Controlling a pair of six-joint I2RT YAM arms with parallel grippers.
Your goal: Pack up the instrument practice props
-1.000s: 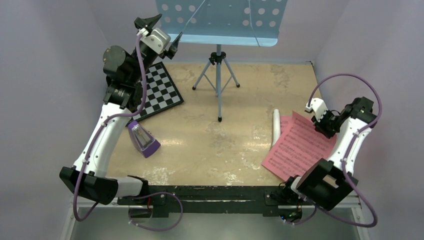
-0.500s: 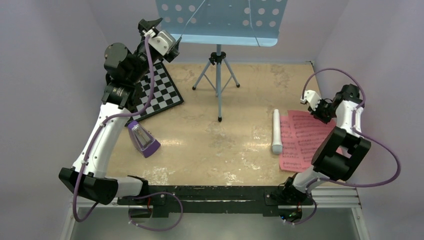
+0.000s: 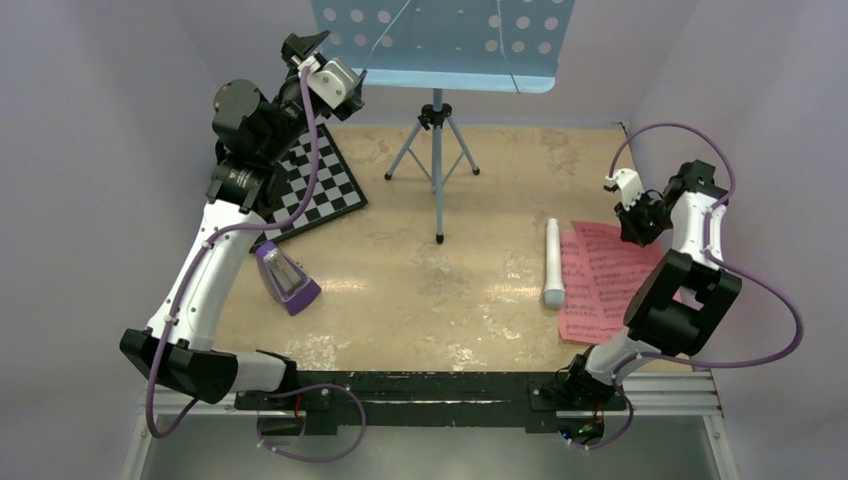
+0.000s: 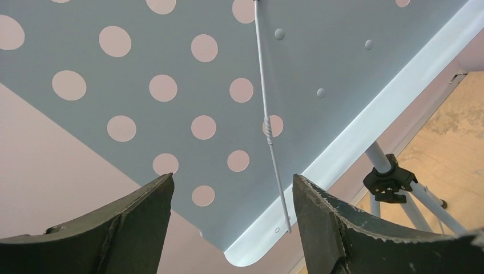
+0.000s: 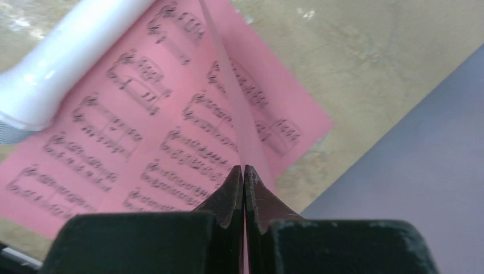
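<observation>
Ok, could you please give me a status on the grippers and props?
Left gripper open by music stand, lower corner. Right gripper shut on pink sheet-music page. White microphone along the page's edge, might drag.

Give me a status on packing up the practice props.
Done: nothing looks packed away. In hand: the right gripper pinches a page of the pink sheet music; the open left gripper is at the music stand's lower corner, not gripping it. Left: the stand stands unfolded, and the white microphone and purple metronome lie loose on the table.

Pink sheet-music page point(image 5: 231, 117) between closed fingers point(image 5: 226, 201)
</observation>
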